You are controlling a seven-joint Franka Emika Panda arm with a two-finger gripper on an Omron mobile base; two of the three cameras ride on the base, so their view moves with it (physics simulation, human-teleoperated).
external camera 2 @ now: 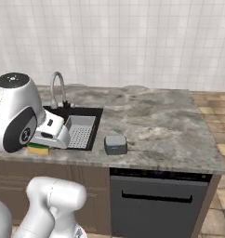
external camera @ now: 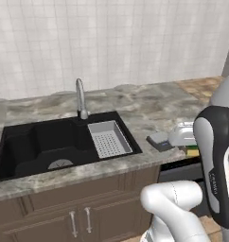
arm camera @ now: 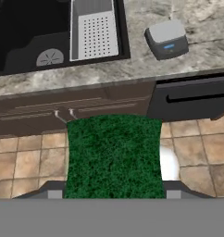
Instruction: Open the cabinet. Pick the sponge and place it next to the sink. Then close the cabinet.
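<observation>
bare marble counter (external camera 2: 161, 125) is left free right of the black sink (external camera: 45, 142), broken only by a small grey box (external camera 2: 115, 144) near the front edge; the faucet (external camera: 80, 99) is stood behind the basin.

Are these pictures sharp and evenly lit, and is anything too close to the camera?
Left base view: soft, even light, slightly blurred, and the sink basin is nearly black. Right base view: no glare on the counter. Hand view: the sponge in the hand looms large and grainy.
</observation>
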